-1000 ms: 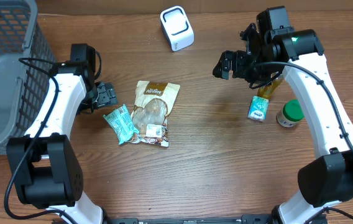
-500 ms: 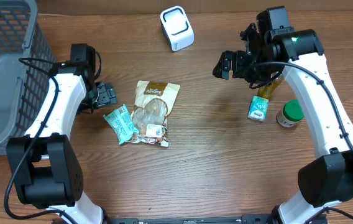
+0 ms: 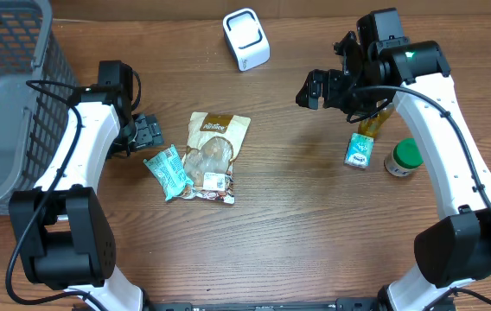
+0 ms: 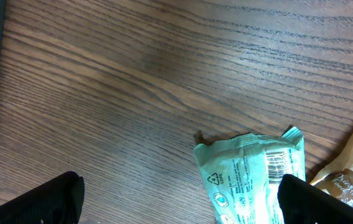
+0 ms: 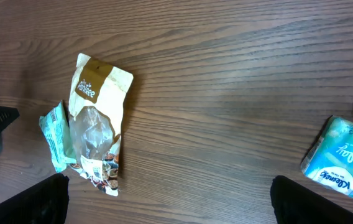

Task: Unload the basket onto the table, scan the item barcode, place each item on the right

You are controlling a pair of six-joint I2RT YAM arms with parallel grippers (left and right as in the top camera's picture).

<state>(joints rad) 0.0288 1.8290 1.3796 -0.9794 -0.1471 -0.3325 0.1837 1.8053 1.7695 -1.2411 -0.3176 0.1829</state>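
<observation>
While left gripper (image 3: 150,133) and right gripper (image 3: 313,90) stand spread, empty — teal packet (image 3: 167,172) flat on table (image 3: 297,216) just beside the left, barcode (image 4: 278,163) up; white scanner (image 3: 245,39) well apart — pickup and scan apparently outstanding

Mock shop checkout, laid out on a robot test bench.

And here we are at a wood-grain table (image 3: 297,225). A grey plastic shopping basket (image 3: 16,43) stands out beyond the left gripper (image 3: 149,132). A small white barcode scanner (image 3: 245,39) sits off to one side of the right gripper (image 3: 313,89). Packaged groceries lie about: a snack bag (image 3: 211,155) and a teal wrapper (image 3: 167,172) just beside the left gripper, and a tissue pack (image 3: 360,151) and a green-lidded jar (image 3: 404,158) near the right one.
</observation>
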